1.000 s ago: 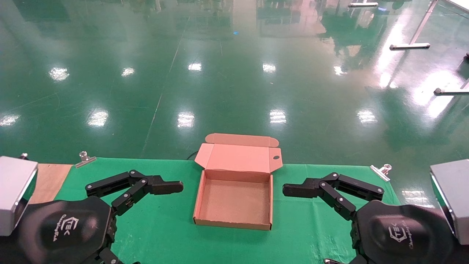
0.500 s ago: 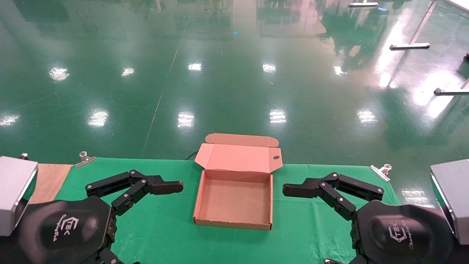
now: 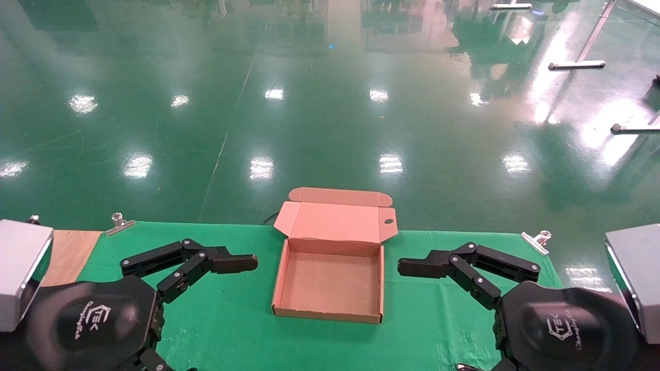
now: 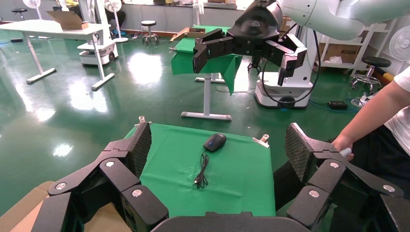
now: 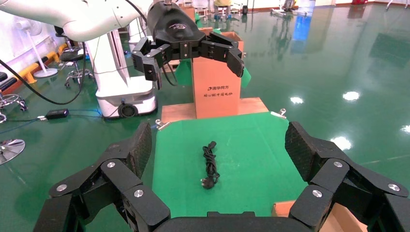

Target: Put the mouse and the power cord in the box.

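The open brown box (image 3: 279, 281) sits mid-table with its lid (image 3: 335, 222) folded back and nothing inside. My left gripper (image 4: 218, 137) hovers open to the left of it, one finger (image 3: 227, 263) reaching toward the box. My right gripper (image 5: 217, 140) hovers open on the box's right, its finger (image 3: 428, 266) mirroring the other. The black mouse (image 4: 214, 142) lies on the green cloth (image 4: 241, 174) with its thin wire (image 4: 202, 173) coiled beside it, seen only in the left wrist view. The bundled black power cord (image 5: 209, 166) lies on the cloth in the right wrist view. Both are hidden in the head view.
Silver clips (image 3: 119, 222) (image 3: 536, 239) pin the cloth's far corners. A bare wooden strip (image 3: 69, 252) shows at the table's left. An upright cardboard carton (image 5: 216, 87) stands past the cord. A person's arm (image 4: 372, 121) is near the table's edge beyond the mouse.
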